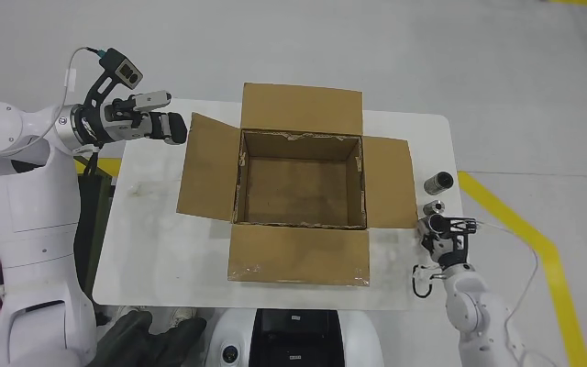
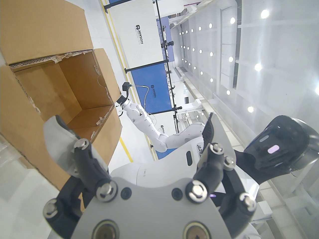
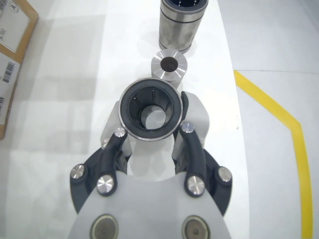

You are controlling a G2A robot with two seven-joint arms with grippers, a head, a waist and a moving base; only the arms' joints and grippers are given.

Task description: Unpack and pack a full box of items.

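Just right of the open, empty cardboard box, the right gripper is opening around an upright bearing in line with a second bearing and a small cylinder, apparently unpacked, while the left gripper hangs wide open and empty left of the box.

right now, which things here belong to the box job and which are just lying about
Job: cardboard box, open; bearing between the opening fingers of the right claw; larger bearing and small metal sleeve standing on the table; left claw, open.
Just around: yellow floor line; display panels behind.
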